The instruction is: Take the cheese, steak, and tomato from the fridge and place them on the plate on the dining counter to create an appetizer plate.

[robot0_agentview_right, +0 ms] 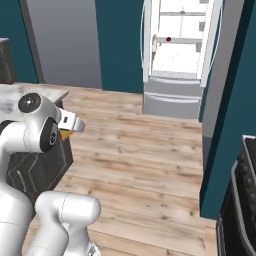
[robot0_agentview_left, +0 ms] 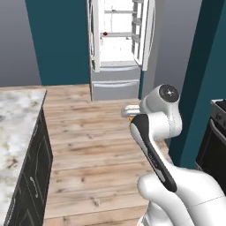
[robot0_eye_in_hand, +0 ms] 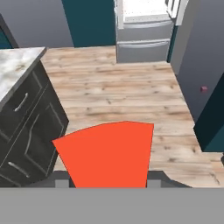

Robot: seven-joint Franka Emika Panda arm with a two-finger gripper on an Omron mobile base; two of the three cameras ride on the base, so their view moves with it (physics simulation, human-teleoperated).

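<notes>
My gripper (robot0_eye_in_hand: 107, 183) is shut on the cheese (robot0_eye_in_hand: 109, 153), an orange wedge that covers the lower middle of the hand view. The gripper (robot0_agentview_left: 129, 111) is held out in front of the arm above the wooden floor, with a sliver of the cheese (robot0_agentview_left: 129, 118) under it. From the right side the gripper (robot0_agentview_right: 73, 124) and the cheese (robot0_agentview_right: 65, 134) hang beside a marble-topped counter. The fridge (robot0_agentview_left: 115, 66) (robot0_agentview_right: 172, 85) stands open far ahead, with the tomato (robot0_agentview_left: 105, 33) (robot0_agentview_right: 169, 38) on a shelf. The steak and the plate are out of view.
A marble-topped counter (robot0_agentview_left: 17, 114) (robot0_agentview_right: 35, 92) (robot0_eye_in_hand: 17, 65) with dark drawers runs along the left; I cannot tell whether it is the dining counter. A dark stove (robot0_agentview_left: 216, 128) (robot0_agentview_right: 240, 200) and a teal wall (robot0_agentview_left: 198, 66) stand on the right. Wooden floor (robot0_agentview_left: 97, 141) stretches to the fridge.
</notes>
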